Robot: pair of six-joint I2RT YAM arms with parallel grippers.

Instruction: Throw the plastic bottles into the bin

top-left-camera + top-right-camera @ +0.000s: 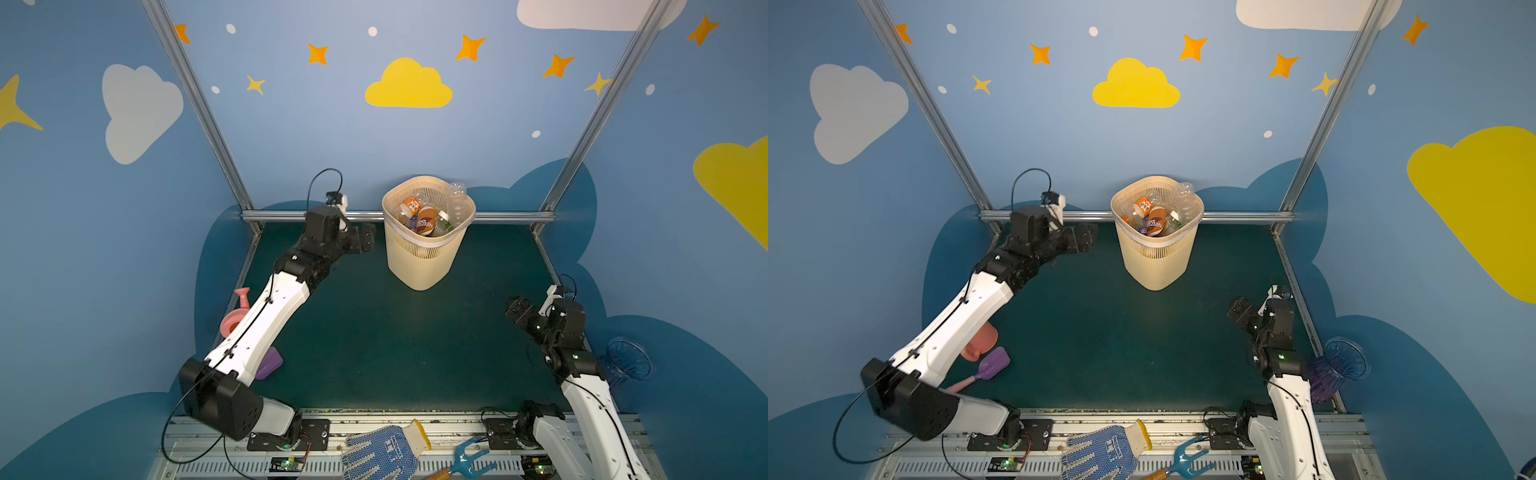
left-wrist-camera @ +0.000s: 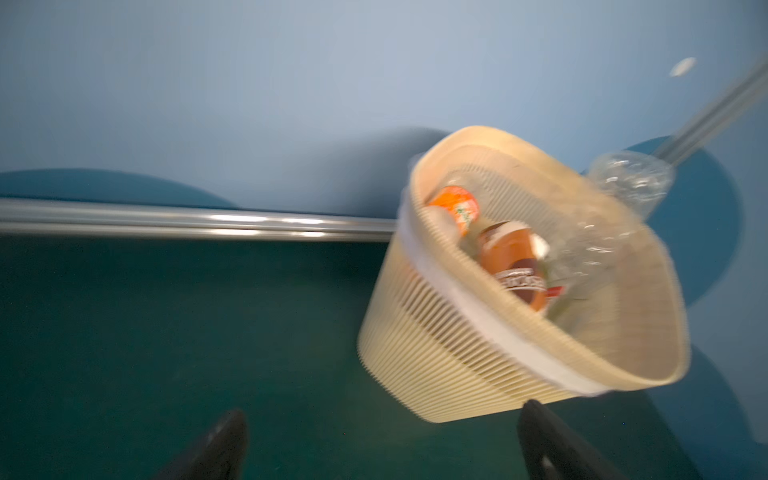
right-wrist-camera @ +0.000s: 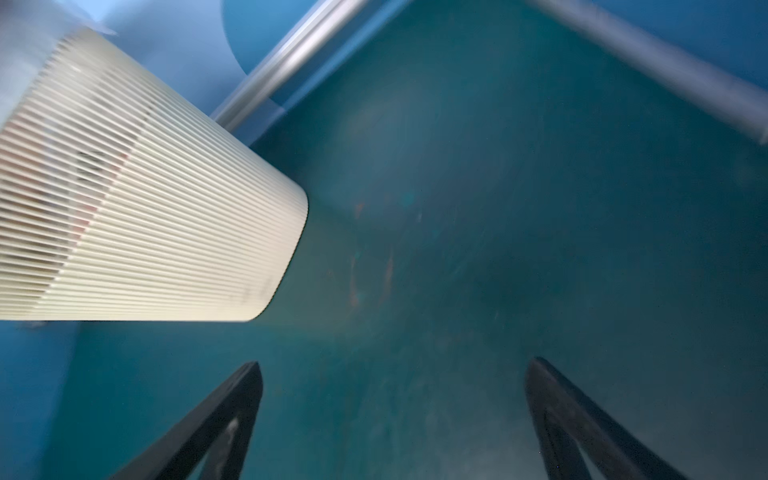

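Protruding above the bin (image 1: 419,266) rim, a clear bottle (image 1: 457,199) is risking a tumble out if nudged; left tool (image 2: 384,411), beside the bin, and right tool (image 3: 395,363) are gaping, empty.

we read the white letters NESCA, turned upside down to us, on the brown-wrapped bottle (image 1: 426,222) in the bin (image 1: 419,266) in both top views, print on the orange-labelled bottle (image 1: 411,205) beside it too small for us to read
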